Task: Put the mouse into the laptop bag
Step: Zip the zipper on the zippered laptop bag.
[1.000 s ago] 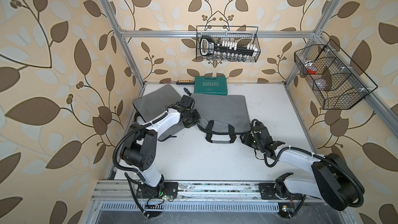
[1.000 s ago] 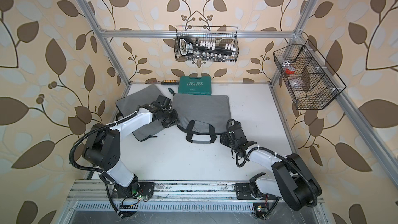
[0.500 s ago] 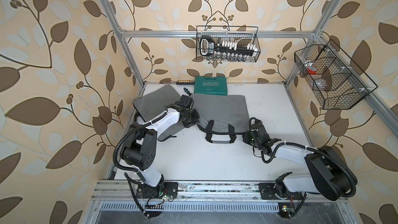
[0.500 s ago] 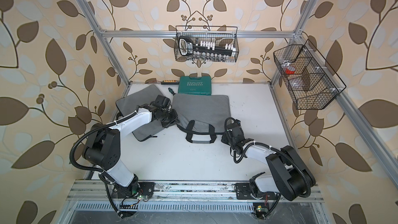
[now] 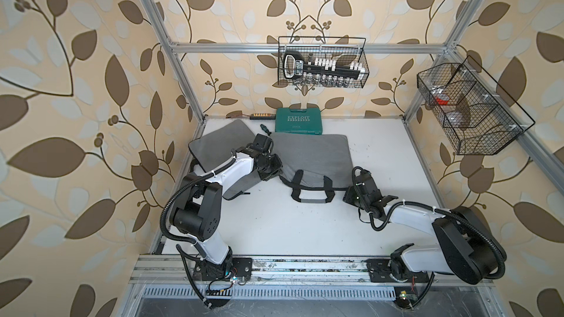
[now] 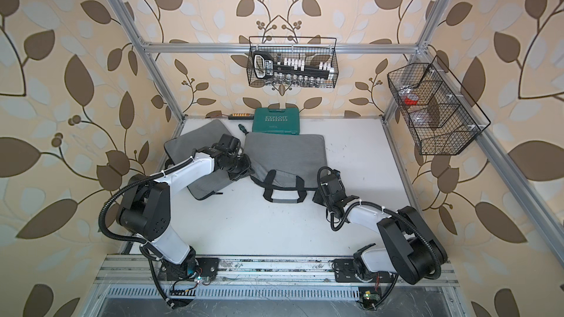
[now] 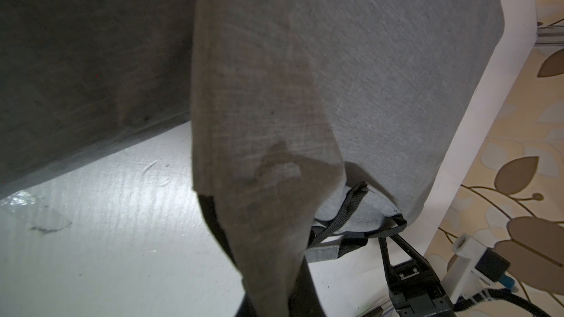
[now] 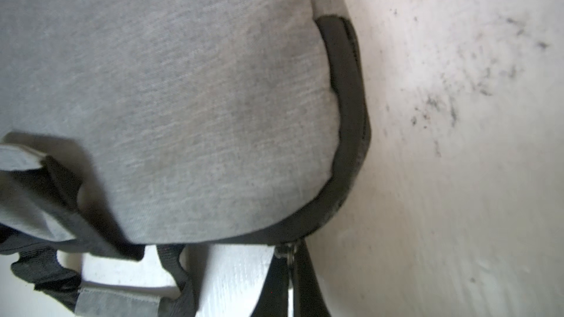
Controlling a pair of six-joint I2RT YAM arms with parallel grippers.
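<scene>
The right gripper (image 8: 290,271) has slid in closer to the bag since a moment ago, and its two black fingers have come together. The left arm has not moved.

On the left side of the white table (image 5: 305,230), a flat grey cloth sleeve (image 5: 218,143) is lying under the left arm. The left gripper (image 5: 275,168) is pinching the near left corner of the grey cloth laptop bag (image 5: 314,155) and is holding that bit of cloth up off the table. The bag is lying flat in the middle of the table, and its black looped handle (image 5: 311,193) is pointing toward me.

Behind the bag, by the back wall, a small green-and-black screwdriver (image 5: 264,129) is lying just beside a dark green plastic case (image 5: 298,121). Above them a black wire basket (image 5: 320,39) is hanging with tools in it.

At the bag's near right corner, the right gripper is pinching the small metal zip pull (image 8: 286,250). The black zip strip (image 8: 348,102) is curving round that corner.

I cannot see the mouse anywhere.

On the right wall another black wire basket (image 5: 488,135) is hanging.
</scene>
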